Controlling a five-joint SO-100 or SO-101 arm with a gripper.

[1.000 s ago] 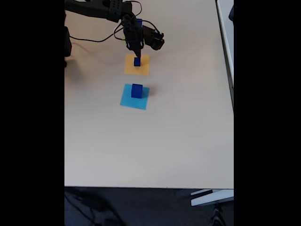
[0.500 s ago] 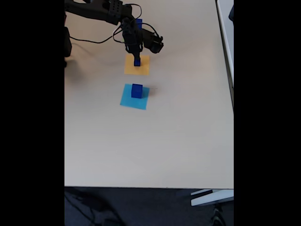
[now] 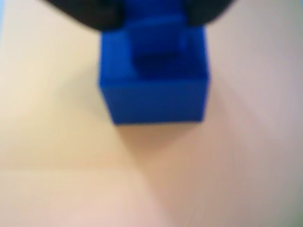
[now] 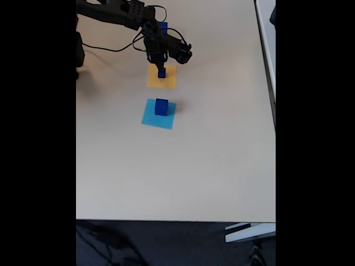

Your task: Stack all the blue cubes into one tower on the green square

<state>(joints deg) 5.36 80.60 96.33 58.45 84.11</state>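
- my gripper (image 4: 161, 67) hung over the orange square (image 4: 169, 80), fingers pointing down, with a small blue cube (image 4: 161, 73) right at their tips.
- in the wrist view that cube (image 3: 154, 90) sat just under my dark fingers (image 3: 92, 12), which flanked its top. the picture was too blurred to show whether they pressed its sides, so i could not tell if my jaws were clamped on it or merely set around it.
- a darker blue block (image 3: 156, 47) seemed to sit on the cube's top between my fingers. it may have been a smaller cube or part of my jaw, and i could not say which.
- a larger blue cube (image 4: 161, 106) stood well beyond my fingertips, toward the near table edge, on the light-blue square (image 4: 151, 117).
- i judged these cubes rigid, light and smooth-faced, not fragile, but liable to slip or twist if pinched off-centre.
- the best hold, i judged, was on two opposite flat faces, centred and square to my fingers, low enough that the cube could not tip out.
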